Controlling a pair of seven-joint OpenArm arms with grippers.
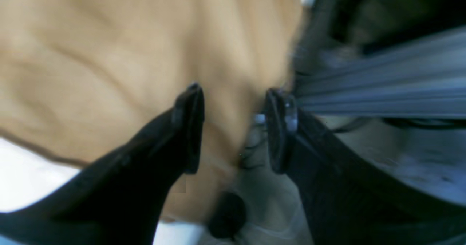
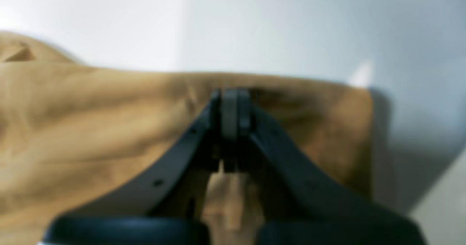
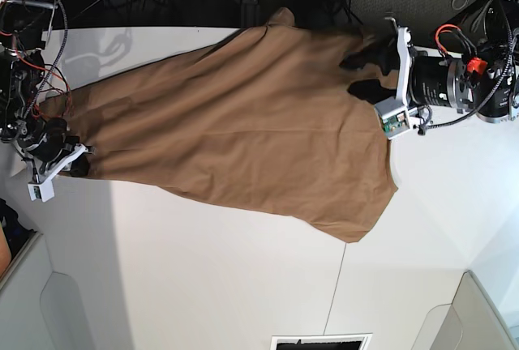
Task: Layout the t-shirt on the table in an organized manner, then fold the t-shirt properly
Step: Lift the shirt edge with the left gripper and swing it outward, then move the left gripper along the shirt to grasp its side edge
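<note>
Partly blurred: t-shirt (image 3: 243, 131) hides right claw (image 2: 230, 108) tips.

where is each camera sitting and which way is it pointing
left wrist: on the left arm, looking along the left gripper, open over the t-shirt.
right wrist: on the right arm, looking along the right gripper, shut at the t-shirt's edge, table beyond.
base: above, looking down on the table; left gripper on its right, right gripper on its left.
shared: all show the t-shirt.
</note>
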